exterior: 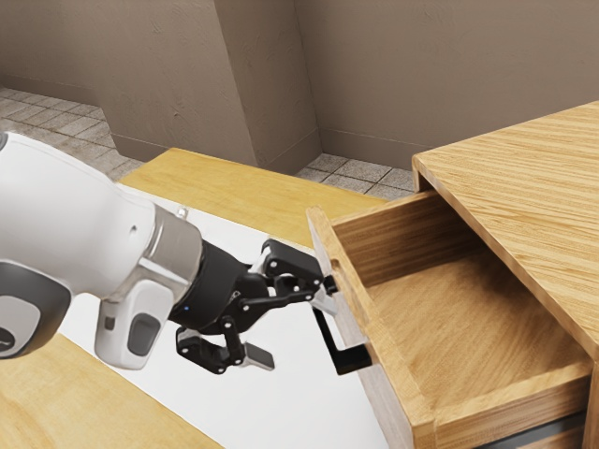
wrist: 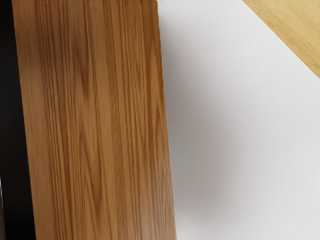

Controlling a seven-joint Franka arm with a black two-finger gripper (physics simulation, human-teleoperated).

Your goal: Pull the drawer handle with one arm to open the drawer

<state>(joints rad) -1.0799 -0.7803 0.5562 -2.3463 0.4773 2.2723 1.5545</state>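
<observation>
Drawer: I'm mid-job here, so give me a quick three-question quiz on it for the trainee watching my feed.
1. True or false: the drawer stands pulled out of the wooden cabinet.
2. Pick one: the handle on the drawer's front is A) black, B) silver, C) wooden.
3. Fill the blank: in the exterior view the gripper, beside the handle, stands ___ (open or shut).

Key: 1 true; 2 A; 3 open.
</observation>
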